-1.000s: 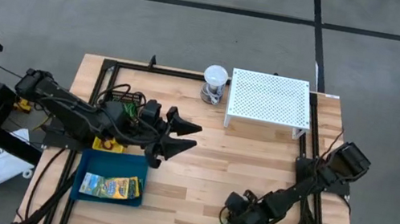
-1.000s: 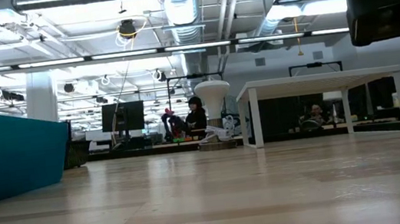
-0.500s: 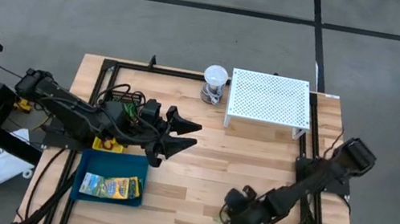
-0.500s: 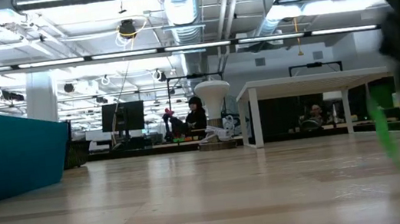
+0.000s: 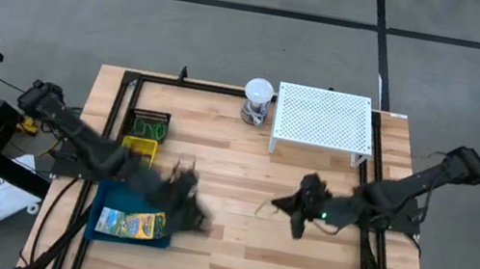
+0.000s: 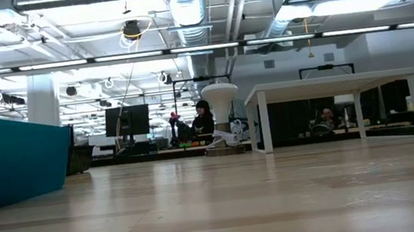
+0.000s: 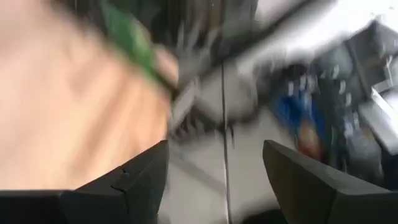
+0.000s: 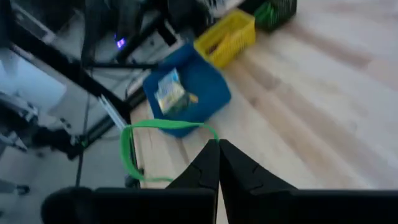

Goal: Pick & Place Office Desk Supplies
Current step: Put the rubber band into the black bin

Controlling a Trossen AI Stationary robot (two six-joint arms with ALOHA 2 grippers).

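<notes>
Two dark arms reach over the wooden counter (image 5: 232, 241), largest thing in sight. On its far edge stands a white perforated stand (image 5: 322, 121), with a white ball-topped object (image 5: 258, 94) just beside it. Near the counter's left side a blue tray (image 5: 112, 196) holds flat green-yellow printed packets (image 5: 131, 224); a yellow bin (image 5: 140, 148) sits just beyond the tray, and a black mesh basket (image 5: 149, 125) beyond that.

Blurred in the high view, the left gripper (image 5: 181, 205) is at the tray's right edge, its jaws spread wide apart (the left wrist view shows the gap plainly). Over the counter's middle-right, the right gripper (image 8: 218, 163) has its jaws pressed together, pinching a thin green loop (image 8: 127, 152) that hangs from their tips above the wood, clear of the tray.
</notes>
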